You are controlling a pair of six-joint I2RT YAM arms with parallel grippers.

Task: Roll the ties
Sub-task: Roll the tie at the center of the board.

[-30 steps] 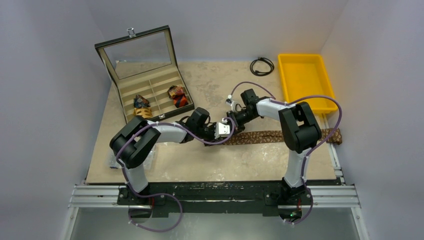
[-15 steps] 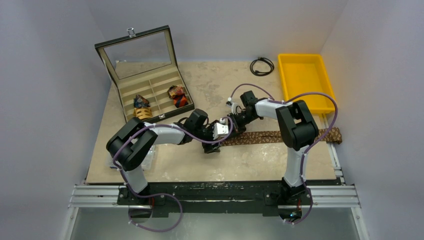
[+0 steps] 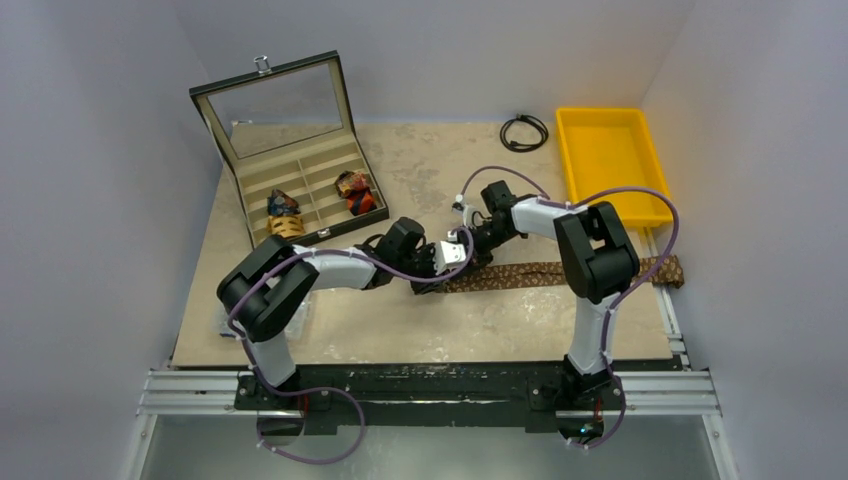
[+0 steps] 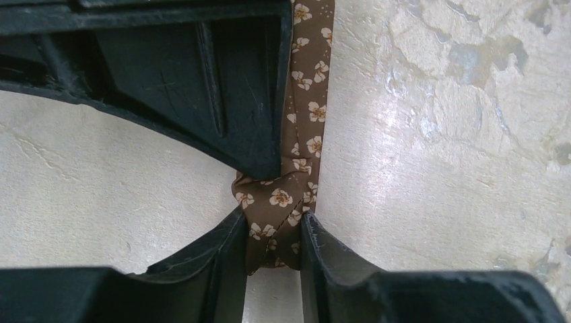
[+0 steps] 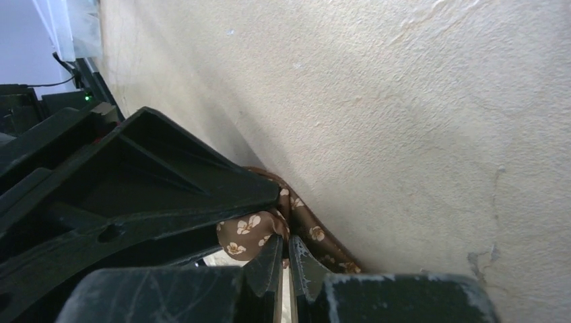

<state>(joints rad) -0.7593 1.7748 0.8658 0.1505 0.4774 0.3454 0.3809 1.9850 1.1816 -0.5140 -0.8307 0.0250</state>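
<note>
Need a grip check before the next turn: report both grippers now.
Left gripper: fingers closed on the brown tie, at its folded end.
Right gripper: fingers shut beside that fold; whether they pinch fabric cannot be told.

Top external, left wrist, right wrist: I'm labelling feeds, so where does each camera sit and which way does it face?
Top external: above and behind the bases, looking down on the table; left arm and right arm meet at the brown tie.
Left wrist: on that wrist, facing down; the left gripper pinches the tie's folded end.
Right wrist: on that wrist, looking low across the table; the right gripper, shut, sits at that end.
Shared: both wrist views show the tie's end and the opposite gripper.
</note>
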